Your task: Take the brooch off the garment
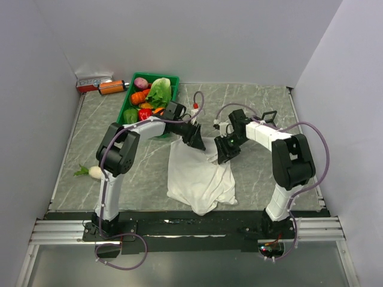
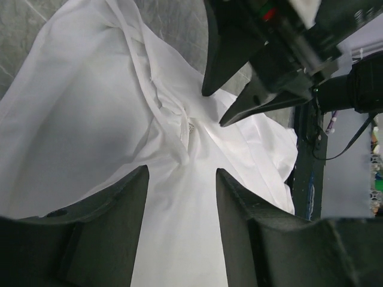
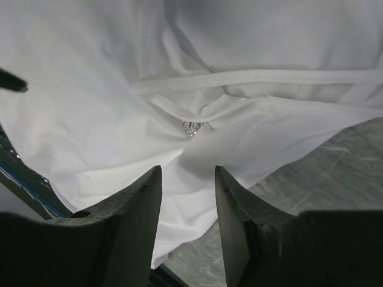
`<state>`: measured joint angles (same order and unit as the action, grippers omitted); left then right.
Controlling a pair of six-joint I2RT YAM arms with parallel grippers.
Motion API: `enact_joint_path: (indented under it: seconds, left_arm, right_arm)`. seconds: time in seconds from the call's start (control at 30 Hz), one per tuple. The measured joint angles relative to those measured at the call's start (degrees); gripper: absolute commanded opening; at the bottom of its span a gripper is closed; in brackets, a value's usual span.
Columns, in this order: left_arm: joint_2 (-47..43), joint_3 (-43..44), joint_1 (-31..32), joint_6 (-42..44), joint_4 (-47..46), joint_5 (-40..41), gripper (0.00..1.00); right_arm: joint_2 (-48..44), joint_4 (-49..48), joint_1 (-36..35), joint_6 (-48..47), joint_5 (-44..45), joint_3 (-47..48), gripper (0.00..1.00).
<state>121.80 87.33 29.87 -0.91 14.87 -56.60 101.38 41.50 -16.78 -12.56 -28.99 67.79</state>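
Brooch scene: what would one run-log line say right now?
brooch: on garment, ungripped | left hand: open, aimed at brooch | right hand: open, aimed at brooch

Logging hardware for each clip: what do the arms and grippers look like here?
The left arm and right arm have white links, bulky black joint housings and looping mauve cables. The left gripper and right gripper carry matte black wedge-shaped fingers; a red spot marks the right gripper's body.

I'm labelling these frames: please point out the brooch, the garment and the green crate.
brooch (image 3: 191,128), right wrist view, its glittering centre.
garment (image 1: 194,176), top external view, middle of the cloth.
green crate (image 1: 173,76), top external view, far rim.
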Motion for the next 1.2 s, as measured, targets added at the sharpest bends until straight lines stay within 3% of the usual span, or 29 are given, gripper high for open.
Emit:
enact_joint_path:
  seconds: [0.1,0.17,0.33,0.5,0.7,0.83,1.0,1.2]
  left_arm:
    - [2.25,0.02,0.13,-1.92,-1.86,-1.31,0.52]
    - [3.89,0.02,0.17,-2.97,-2.54,-1.79,0.50]
    - [6.58,0.07,0.17,-3.89,-3.41,-1.51,0.46]
    - [7.17,0.07,0.07,-3.80,-3.43,0.44,0.44]
    - [7.17,0.22,-0.59,-3.87,-3.21,1.31,0.44]
    - [7.17,1.16,-0.96,-4.68,-2.99,1.29,0.49]
    - [7.04,2.38,-1.31,-5.64,-4.24,-0.15,0.54]
    - [6.16,2.89,-1.33,-7.45,-5.86,-1.16,0.52]
  right_arm:
    - [3.08,-0.04,-0.37,1.64,1.40,0.00,0.38]
    - [4.26,-0.04,-0.63,2.43,2.84,0.00,0.24]
    - [4.57,0.13,-0.98,2.71,5.66,0.00,0.06]
    - [4.52,1.18,0.31,1.73,7.21,0.00,0.00]
    - [3.39,3.06,4.83,0.17,8.35,-1.18,0.01]
    - [3.17,4.13,6.91,-0.57,7.34,-1.42,0.18]
    - [1.84,5.31,7.54,-1.77,3.91,-1.31,0.30]
    - [-4.66,4.94,6.78,-5.70,4.33,-0.81,0.31]
